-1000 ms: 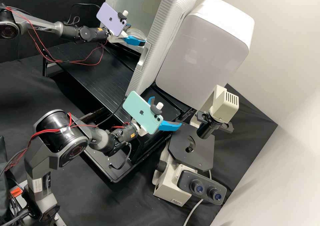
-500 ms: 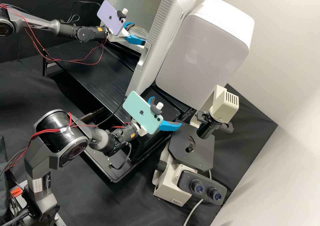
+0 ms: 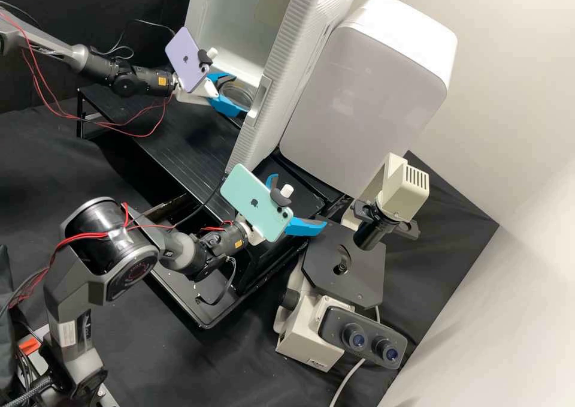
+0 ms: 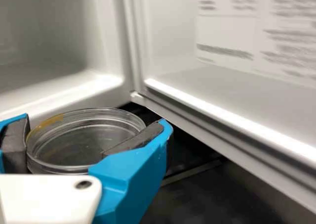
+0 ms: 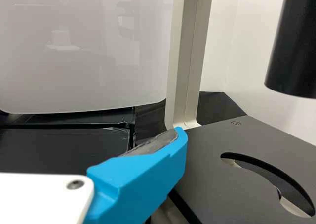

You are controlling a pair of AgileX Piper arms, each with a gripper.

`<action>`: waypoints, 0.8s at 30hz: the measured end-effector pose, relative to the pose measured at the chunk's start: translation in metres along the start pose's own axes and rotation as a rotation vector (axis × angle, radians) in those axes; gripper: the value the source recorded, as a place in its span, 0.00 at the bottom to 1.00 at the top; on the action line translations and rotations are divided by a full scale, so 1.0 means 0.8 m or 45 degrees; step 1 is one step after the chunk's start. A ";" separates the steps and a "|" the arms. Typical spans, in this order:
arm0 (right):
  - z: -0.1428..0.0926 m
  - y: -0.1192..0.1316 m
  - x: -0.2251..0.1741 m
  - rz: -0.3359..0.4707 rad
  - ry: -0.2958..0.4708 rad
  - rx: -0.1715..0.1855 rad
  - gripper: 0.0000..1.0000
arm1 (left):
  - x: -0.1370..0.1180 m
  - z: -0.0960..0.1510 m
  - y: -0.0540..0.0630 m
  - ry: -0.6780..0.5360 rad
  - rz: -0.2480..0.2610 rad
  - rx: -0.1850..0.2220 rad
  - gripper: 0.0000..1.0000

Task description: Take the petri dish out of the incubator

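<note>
Clear plastic petri dish [image 4: 74, 147] sits just at the incubator's [image 3: 239, 11] open mouth, left gripper [image 4: 86, 132] clamped across its side wall. We judge it light, slick, brittle; hold the wall gently.

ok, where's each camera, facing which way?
High view: fixed off-arm, faces forward and down on black bench, white incubator, both arms.
Left wrist: rides left arm, faces the open incubator; left gripper holds clear round petri dish.
Right wrist: rides right arm, faces black microscope stage past its blue finger.
Shared: dish, in high and left wrist.
</note>
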State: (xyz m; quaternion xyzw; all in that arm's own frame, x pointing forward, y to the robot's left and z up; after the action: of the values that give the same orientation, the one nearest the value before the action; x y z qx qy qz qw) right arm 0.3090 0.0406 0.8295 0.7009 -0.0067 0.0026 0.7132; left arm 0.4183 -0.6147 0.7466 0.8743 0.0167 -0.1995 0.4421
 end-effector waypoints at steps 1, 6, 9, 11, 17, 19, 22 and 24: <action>0.000 0.000 0.000 0.000 0.000 0.000 1.00 | -0.006 0.002 -0.004 -0.010 -0.006 0.005 0.00; 0.000 0.000 0.000 0.000 0.000 0.000 1.00 | -0.035 0.007 -0.008 -0.038 0.034 0.018 0.00; 0.000 0.000 0.000 0.000 0.000 0.000 1.00 | -0.051 0.009 -0.010 -0.050 0.061 0.010 0.00; 0.000 0.000 0.000 0.000 0.000 0.000 1.00 | -0.060 0.009 -0.015 -0.053 0.067 0.007 0.00; 0.000 0.000 0.000 0.000 0.000 0.000 1.00 | -0.087 0.004 -0.031 -0.047 0.044 -0.007 0.00; 0.000 0.000 0.000 0.000 0.000 0.000 1.00 | -0.096 0.003 -0.037 -0.046 0.040 -0.019 0.00; 0.000 0.000 0.000 0.000 0.000 0.000 1.00 | -0.106 0.003 -0.046 -0.047 0.012 -0.058 0.00; 0.000 0.000 0.000 0.000 0.000 0.000 1.00 | -0.111 0.005 -0.052 -0.054 -0.002 -0.084 0.00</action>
State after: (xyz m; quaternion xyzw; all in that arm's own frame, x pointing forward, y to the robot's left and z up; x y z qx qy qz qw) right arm 0.3090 0.0406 0.8295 0.7009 -0.0067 0.0026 0.7132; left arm 0.3266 -0.5796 0.7450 0.8548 0.0147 -0.2178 0.4708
